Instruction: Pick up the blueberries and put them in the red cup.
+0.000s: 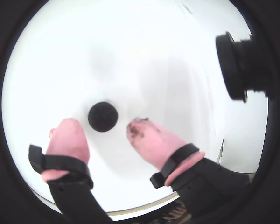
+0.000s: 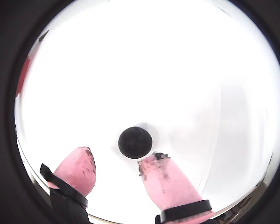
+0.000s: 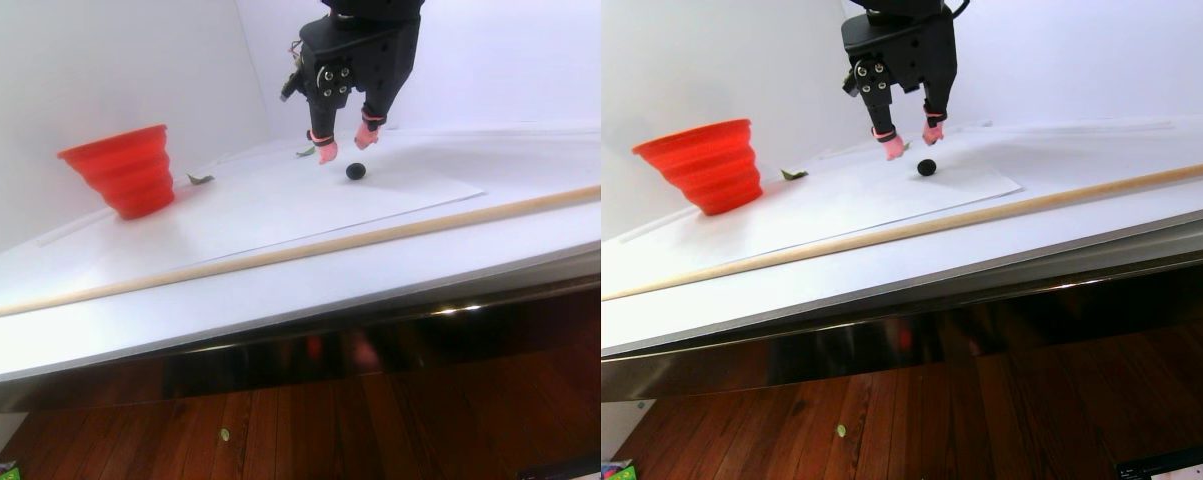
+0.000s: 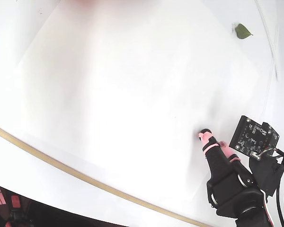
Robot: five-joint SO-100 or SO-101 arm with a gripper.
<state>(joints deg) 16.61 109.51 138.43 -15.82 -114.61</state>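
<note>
Pink fingertips (image 1: 67,135) of my gripper (image 1: 102,133) nearest in both wrist views, spread apart, nothing held. 1 blueberry (image 1: 102,116) on white sheet (image 4: 123,94), just ahead of the gap. Stereo pair view: white table (image 3: 261,290) w/ 1 wooden rod (image 3: 281,253), 1 red cup (image 3: 126,168), wood floor (image 3: 341,430) below

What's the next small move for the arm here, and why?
Probably ease the gripper forward and down a little, then close. In both wrist views the blueberry sits on the white sheet just beyond the pink fingertips, roughly centred in the gap in one and nearer the right fingertip in the other, with the jaws open and touching nothing. The red cup stands off to the left in the stereo pair view.
</note>
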